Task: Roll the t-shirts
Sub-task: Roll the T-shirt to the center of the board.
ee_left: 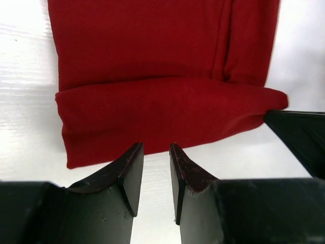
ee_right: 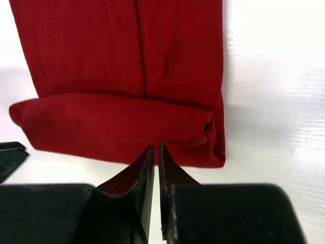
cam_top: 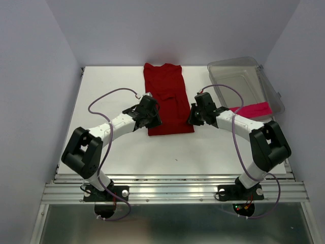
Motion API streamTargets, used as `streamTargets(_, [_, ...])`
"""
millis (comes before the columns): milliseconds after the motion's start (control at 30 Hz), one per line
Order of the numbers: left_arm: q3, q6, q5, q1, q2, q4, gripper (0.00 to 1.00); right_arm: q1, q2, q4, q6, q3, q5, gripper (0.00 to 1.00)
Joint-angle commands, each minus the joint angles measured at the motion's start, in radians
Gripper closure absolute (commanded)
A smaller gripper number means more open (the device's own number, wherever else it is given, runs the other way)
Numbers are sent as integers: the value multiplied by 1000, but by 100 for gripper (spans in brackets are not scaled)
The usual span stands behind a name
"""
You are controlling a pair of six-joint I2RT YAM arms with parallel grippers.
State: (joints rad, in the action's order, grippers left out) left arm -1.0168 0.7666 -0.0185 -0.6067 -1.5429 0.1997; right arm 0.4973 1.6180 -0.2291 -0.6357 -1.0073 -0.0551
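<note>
The dark red t-shirt (cam_top: 165, 96) lies on the white table (cam_top: 111, 96), folded into a long strip, and its near end is turned over into a low roll (ee_left: 167, 114), also in the right wrist view (ee_right: 117, 127). My left gripper (cam_top: 152, 116) hovers at the roll's near left edge. Its jaws stand a narrow gap apart and hold nothing (ee_left: 155, 148). My right gripper (cam_top: 195, 117) is at the roll's near right edge, shut and empty (ee_right: 156, 147). The magenta-pink t-shirt (cam_top: 251, 109) lies at the near end of the clear plastic bin.
The clear plastic bin (cam_top: 244, 76) stands at the back right of the table. Grey walls close in the back and sides. The right gripper's finger (ee_left: 299, 137) shows at the right of the left wrist view.
</note>
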Motion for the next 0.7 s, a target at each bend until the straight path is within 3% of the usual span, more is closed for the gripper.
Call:
streamTargets(0, [-26,-27,46,8,-63,-60,62,-12,62,1,-12,-83,47,87])
streamTargets(333, [-92,-119,37,47,-204,-74,65,-22,229,-32,-41,-178,153,90])
streamTargets(667, [-152,-133,87,58,-138,-25,66,20,102,-47,30,-197,107,87])
